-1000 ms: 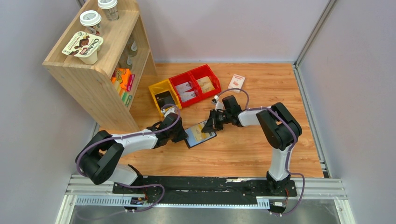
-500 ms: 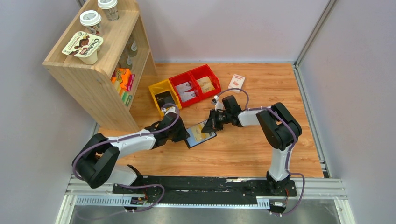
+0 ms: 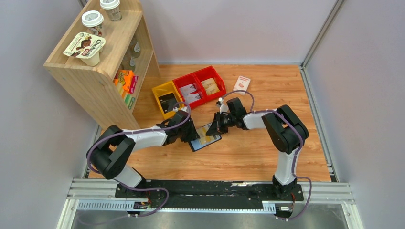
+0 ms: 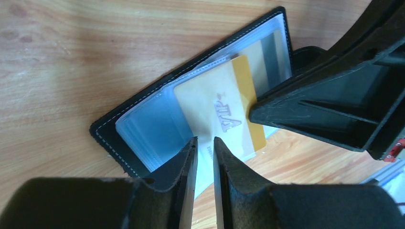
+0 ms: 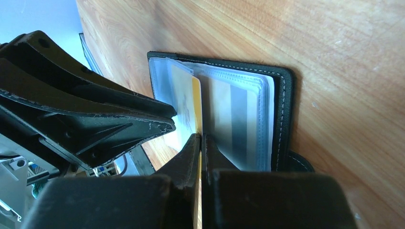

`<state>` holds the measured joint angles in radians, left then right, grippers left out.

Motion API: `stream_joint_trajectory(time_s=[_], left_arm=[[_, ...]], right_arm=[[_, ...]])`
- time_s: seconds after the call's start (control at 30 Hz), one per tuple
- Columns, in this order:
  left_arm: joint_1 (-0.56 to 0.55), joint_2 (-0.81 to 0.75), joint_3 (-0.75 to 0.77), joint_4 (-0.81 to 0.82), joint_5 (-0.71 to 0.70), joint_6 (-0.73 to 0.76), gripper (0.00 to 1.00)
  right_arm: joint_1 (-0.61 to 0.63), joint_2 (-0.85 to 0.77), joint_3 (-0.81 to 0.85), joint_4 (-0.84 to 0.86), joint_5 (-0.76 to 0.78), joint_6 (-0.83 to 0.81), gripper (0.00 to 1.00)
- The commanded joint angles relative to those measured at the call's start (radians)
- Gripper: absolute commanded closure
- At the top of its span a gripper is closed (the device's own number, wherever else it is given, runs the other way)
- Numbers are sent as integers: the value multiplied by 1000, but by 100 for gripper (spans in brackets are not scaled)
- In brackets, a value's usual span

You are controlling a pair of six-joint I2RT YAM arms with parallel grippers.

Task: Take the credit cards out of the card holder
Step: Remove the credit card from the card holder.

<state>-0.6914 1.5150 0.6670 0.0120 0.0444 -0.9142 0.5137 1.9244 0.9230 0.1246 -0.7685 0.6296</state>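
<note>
The black card holder (image 3: 206, 138) lies open on the wooden table, its bluish clear sleeves facing up. A tan and gold credit card (image 4: 215, 102) sticks halfway out of a sleeve. My right gripper (image 5: 201, 136) is shut on the gold edge of that card (image 5: 195, 102). One of its fingers (image 4: 325, 114) also shows in the left wrist view, on the card. My left gripper (image 4: 204, 139) hovers over the holder's near edge (image 4: 107, 131). Its jaws stand a narrow gap apart, with the pale sleeve and the table showing through it. From above, the left gripper (image 3: 193, 135) and right gripper (image 3: 214, 128) flank the holder.
A yellow bin (image 3: 168, 98) and two red bins (image 3: 199, 86) with packets stand behind the holder. A white-and-red box (image 3: 242, 83) lies at the back right. A wooden shelf (image 3: 102, 62) with cups on top stands at the left.
The left arm has moved slightly right, its gripper still at the holder's left edge. The right arm and the holder have not moved.
</note>
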Motion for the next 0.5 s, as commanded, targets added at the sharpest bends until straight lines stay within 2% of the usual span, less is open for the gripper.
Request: stream_joint_trajectory(time_s=[0.0, 0.47], left_arm=[[0, 30, 13, -6, 8, -5, 73], [0, 36, -4, -93, -37, -18, 76]], right_arm=[[6, -11, 13, -14, 21, -31, 100], [-14, -42, 0, -56, 87, -33, 100]])
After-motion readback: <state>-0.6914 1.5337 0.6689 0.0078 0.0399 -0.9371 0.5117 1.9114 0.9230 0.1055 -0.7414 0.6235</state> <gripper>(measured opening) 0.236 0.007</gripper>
